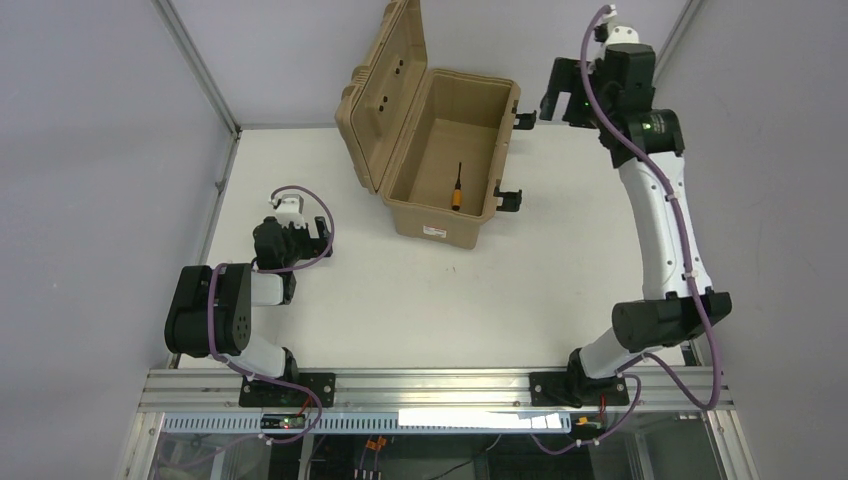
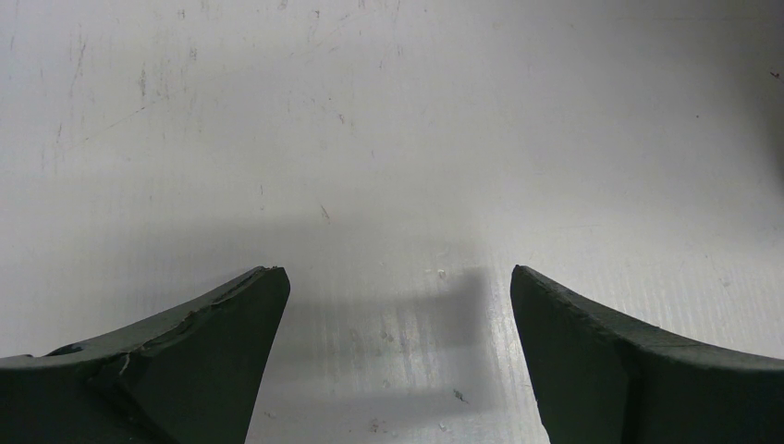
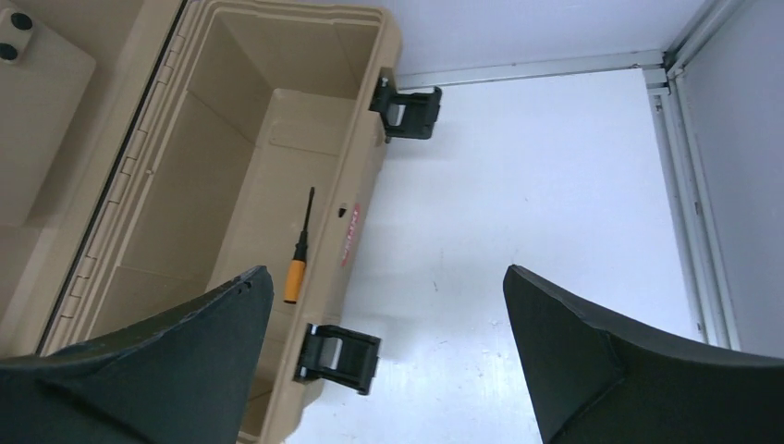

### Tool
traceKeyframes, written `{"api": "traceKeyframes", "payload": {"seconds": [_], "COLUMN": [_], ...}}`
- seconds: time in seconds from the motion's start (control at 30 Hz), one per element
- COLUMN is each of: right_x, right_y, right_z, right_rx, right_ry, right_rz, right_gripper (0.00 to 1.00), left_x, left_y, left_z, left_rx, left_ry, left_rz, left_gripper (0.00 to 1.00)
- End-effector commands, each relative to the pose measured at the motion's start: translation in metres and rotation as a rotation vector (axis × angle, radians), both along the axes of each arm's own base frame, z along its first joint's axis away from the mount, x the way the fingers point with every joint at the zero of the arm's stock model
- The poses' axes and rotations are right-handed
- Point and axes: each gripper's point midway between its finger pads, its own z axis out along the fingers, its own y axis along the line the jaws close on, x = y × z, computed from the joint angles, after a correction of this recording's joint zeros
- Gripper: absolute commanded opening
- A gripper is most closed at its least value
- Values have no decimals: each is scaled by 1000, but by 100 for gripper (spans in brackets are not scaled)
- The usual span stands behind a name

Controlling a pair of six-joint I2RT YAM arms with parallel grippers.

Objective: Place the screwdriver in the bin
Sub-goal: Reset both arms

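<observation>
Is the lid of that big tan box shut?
No, the lid of the bin stands swung open, leaving the screwdriver visible on its floor.

- The bin [image 1: 440, 222] stood at the far middle of the bench [image 1: 450, 300], its lid [image 1: 385, 90] raised on the left.
- The screwdriver [image 1: 458, 187] lay inside the bin, near its right wall.
- The right tool [image 3: 386, 277] hung just right of the bin.
- The left tool [image 2: 398, 277] hung over the near-left bench.

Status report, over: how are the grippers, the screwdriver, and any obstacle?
Left gripper open, empty, above the table. Right gripper open, empty, beside the bin. Screwdriver lies inside the bin, lid up. No obstacle seen.
</observation>
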Motion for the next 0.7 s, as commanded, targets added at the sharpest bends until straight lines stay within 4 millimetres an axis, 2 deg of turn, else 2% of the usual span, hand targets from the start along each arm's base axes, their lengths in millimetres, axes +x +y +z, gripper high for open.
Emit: {"api": "traceKeyframes", "payload": {"seconds": [0.0,0.1,0.17,0.23,0.5,0.67], "right_x": [-15,-21,-22,-24,-27,-29], "right_y": [-14,-29,-47,-55,-57,-55], "right_z": [30,22,15,11,0,0], "right_rx": [19,30,32,33,45,51], "right_ry": [-94,-64,-44,-41,-32,-49], "right_rz": [112,144,119,103,101,106], "right_gripper": [99,99,99,99,99,99], "left_x": [7,7,7,7,7,7], "left_y": [1,1,1,1,1,1], "left_z": [18,18,17,17,18,18], "left_rx": [13,13,13,13,12,13], "left_ry": [-62,-61,-61,-61,-61,-62], "left_rz": [0,0,0,0,0,0], "left_gripper": [99,99,99,99,99,99]}}
